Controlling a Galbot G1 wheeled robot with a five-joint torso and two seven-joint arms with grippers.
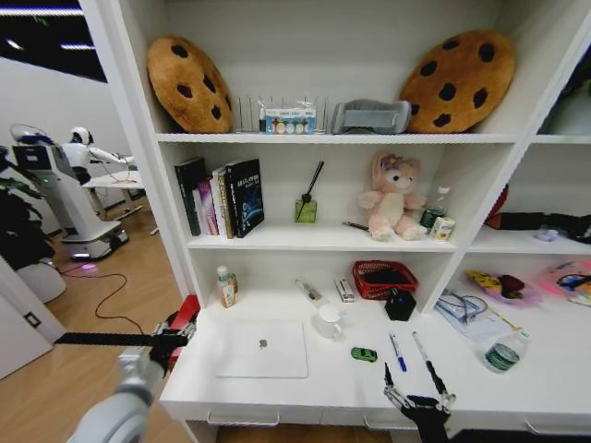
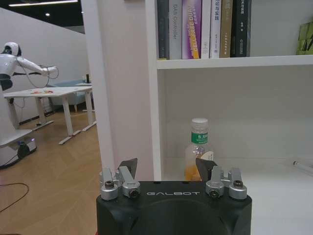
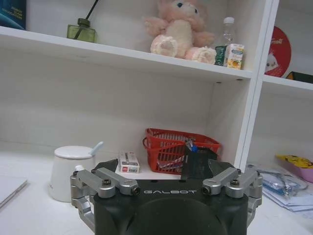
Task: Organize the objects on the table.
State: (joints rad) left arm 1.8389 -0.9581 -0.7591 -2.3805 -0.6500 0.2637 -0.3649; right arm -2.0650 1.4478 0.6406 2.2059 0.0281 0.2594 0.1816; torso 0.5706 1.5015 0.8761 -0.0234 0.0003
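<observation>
At table [image 1: 277, 392] front edge, right gripper [image 1: 418, 381] spread, left gripper [image 1: 175, 330] spread.

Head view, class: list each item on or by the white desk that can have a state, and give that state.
Silver laptop: closed, lying flat.
White lidded mug: lid on, upright.
Blue-capped pen: capped, lying flat.
Red wire basket: holding items.
Orange-liquid bottle: capped, upright.
Desk drawers: closed.
Left gripper: open, empty.
Right gripper: open, empty.

Closed silver laptop [image 1: 263, 349], green toy [image 1: 364, 354], on table [image 1: 305, 388]
</observation>
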